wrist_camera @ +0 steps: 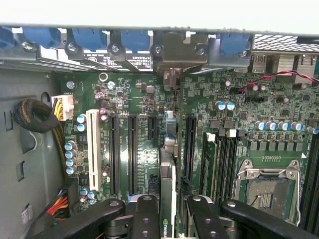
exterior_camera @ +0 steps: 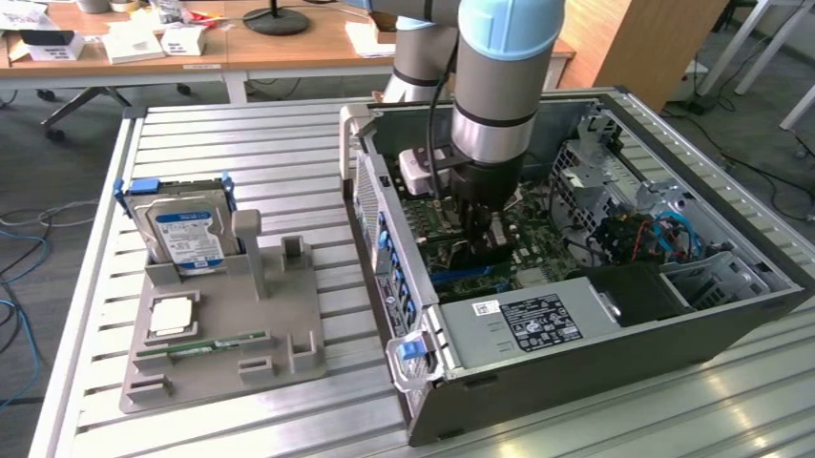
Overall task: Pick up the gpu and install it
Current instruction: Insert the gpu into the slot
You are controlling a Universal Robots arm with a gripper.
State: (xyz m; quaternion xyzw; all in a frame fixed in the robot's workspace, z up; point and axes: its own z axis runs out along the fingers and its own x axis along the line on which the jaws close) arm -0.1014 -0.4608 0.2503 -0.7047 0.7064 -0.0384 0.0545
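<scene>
Claw narrow, gripping gpu, prob. over mobo.

A slatted metal surface carries an open computer case lying on its side and, at the exterior view's left, a grey holder. A hard drive with a blue-white label stands upright in the holder; a square processor chip and a slim green memory stick lie flat on it. Inside the case are a power supply, blue cables and a green motherboard with a white slot, black slots, a processor socket and a braided cable bundle. Wooden desks stand behind.
</scene>
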